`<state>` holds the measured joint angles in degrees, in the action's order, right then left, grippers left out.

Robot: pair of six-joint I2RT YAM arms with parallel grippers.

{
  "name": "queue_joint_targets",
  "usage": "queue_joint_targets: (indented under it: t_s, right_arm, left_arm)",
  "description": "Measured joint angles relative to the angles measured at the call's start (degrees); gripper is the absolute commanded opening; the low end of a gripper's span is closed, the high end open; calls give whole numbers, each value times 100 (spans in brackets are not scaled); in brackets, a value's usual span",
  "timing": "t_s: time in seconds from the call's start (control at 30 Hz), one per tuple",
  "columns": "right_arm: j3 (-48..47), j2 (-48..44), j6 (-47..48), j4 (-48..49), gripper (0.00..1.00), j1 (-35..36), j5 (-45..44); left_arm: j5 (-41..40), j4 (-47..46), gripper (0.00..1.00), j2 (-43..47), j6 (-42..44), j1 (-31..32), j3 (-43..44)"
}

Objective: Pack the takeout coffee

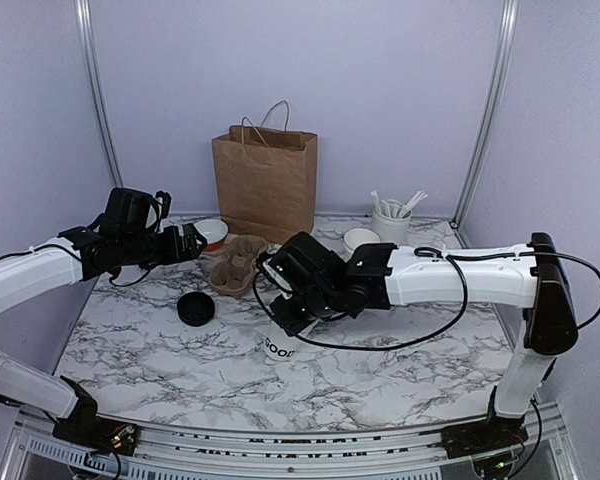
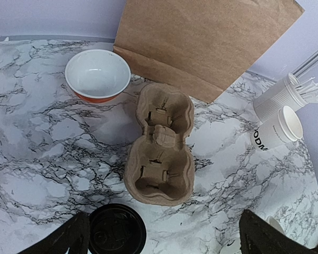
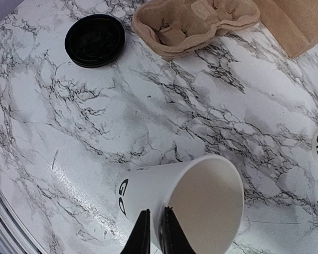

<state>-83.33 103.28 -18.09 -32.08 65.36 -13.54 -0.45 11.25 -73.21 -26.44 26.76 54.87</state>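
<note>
Closest to the lens in the right wrist view, the right claw (image 3: 157,228) has its two dark fingers (image 3: 141,233) drawn nearly together. It pinches the rim of a small white paper cup (image 3: 193,203) with dark block lettering near its base, one finger outside the wall and the other at the inner side. The cup's mouth is open, with no lid on it. From above, it is held just above the white marble-patterned surface (image 1: 160,370), on the near side of the brown moulded-pulp cup carrier (image 2: 160,153) and a little to its right.

The round black plastic lid (image 2: 116,230) lies flat on the surface just off the carrier's near-left end, apart from the cup. Both of the carrier's wells hold nothing.

The left claw (image 2: 164,235) hangs over the carrier's near-left side with its fingers spread wide, gripping nothing.

Behind the carrier stands a brown paper bag (image 1: 266,183) with twine handles. A small orange bowl (image 2: 97,75) with a white inside sits at the carrier's far-left. Well to the carrier's right are a white cup of white stirrers (image 1: 390,222) and, just beside it, a second white paper cup (image 2: 278,131) with dark lettering.
</note>
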Motion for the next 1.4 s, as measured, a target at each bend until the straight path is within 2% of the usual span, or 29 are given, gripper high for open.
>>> queue_joint_targets:
  t_s: [0.7,0.9,1.03,1.27,1.4]
  right_arm:
    - [-323,365,-164,-55,19,262,807]
    - [-560,365,-160,-107,24,262,833]
    - [-702,363,-133,-140,32,245,828]
    - [-551,31,-120,160,44,-149,994]
    - [-170,-531,-146,621,50,-570,1067]
  left_arm:
    - [39,44,99,258,-157,-31,-507]
    - [-76,101,96,470,-223,-61,-649]
    - [-214,129,86,658,-358,-175,-887]
    - [-291,367,49,640,-498,-354,-1115]
    - [-306,411,42,409,-494,-358,-1161]
